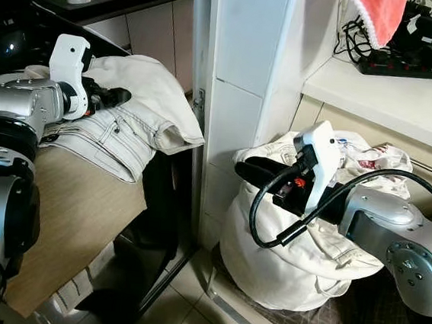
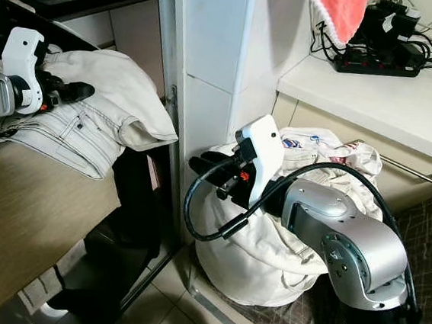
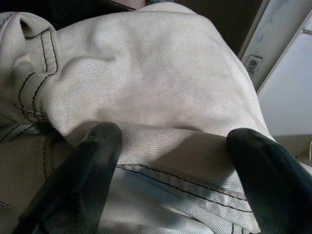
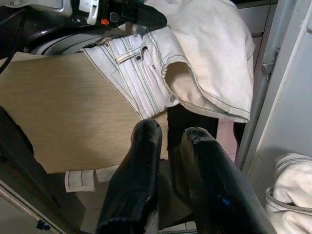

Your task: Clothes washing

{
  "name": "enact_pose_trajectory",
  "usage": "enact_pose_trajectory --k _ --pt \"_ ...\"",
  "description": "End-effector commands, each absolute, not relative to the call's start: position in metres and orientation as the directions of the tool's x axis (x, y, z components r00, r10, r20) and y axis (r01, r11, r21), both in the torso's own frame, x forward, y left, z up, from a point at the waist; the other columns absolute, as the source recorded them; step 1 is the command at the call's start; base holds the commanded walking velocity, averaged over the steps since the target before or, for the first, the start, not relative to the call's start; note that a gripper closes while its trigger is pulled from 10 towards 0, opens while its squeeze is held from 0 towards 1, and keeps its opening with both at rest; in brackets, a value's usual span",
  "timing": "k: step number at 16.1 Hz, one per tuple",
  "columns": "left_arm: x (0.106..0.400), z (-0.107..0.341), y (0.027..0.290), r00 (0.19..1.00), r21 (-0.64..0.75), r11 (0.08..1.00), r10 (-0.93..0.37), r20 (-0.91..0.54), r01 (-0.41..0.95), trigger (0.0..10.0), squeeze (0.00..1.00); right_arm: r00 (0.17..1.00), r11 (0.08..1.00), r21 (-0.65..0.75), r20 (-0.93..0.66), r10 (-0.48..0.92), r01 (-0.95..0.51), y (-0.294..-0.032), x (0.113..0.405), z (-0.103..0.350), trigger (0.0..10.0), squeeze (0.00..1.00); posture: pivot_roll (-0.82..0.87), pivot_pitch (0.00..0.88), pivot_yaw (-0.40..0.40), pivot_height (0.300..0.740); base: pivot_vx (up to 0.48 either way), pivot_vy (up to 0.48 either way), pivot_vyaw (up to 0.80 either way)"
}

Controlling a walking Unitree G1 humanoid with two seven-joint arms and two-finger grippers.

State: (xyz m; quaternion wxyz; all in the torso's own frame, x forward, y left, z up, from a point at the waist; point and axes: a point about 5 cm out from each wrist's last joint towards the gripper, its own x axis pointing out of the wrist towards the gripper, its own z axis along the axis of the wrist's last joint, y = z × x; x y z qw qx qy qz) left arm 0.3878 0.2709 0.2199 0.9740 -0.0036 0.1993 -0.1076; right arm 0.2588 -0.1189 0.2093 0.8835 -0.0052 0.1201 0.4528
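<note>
While white jeans [image 1: 128, 115] are draped at the brown lid's [image 1: 73, 217] back edge, wide-spread left gripper [image 3: 170, 156] fingers touch them ungripped; the nearly closed right gripper [image 4: 168, 146] is empty, and the full laundry bag [image 1: 284, 253] is unwashed.

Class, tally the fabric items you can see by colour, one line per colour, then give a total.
Cream or off-white: 2, the jeans on the tan surface and the cloth laundry bag on the floor
Coral-red: 1, the towel hanging over the counter
Dark brown: 1, the checked cloth under the laundry bag
Total: at least 4
</note>
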Motion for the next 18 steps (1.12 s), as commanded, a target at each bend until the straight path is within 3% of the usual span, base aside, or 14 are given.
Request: enact_pose_trajectory --k 1,9,18 --pt "0.387 0.218 0.273 0.899 -0.061 0.979 -0.203 -0.387 0.195 0.0 0.0 0.551 0.573 0.071 -0.2 0.81 -0.817 -0.117 0.255 0.214 10.0 0.0 -0.15 0.0 0.056 0.74 0.0 0.0 0.0" --pt "0.386 0.209 0.27 0.889 -0.061 0.977 -0.21 -0.406 0.203 0.0 0.0 0.547 0.567 0.059 -0.204 0.812 -0.821 -0.118 0.255 0.214 10.0 0.0 -0.15 0.0 0.055 0.74 0.0 0.0 0.0" --pt "0.386 0.212 0.282 0.935 -0.043 0.994 -0.109 -0.337 0.1 0.0 0.0 0.551 0.572 0.058 -0.208 0.809 -0.818 -0.118 0.255 0.213 10.0 0.0 -0.15 0.0 0.051 0.74 0.0 0.0 0.0"
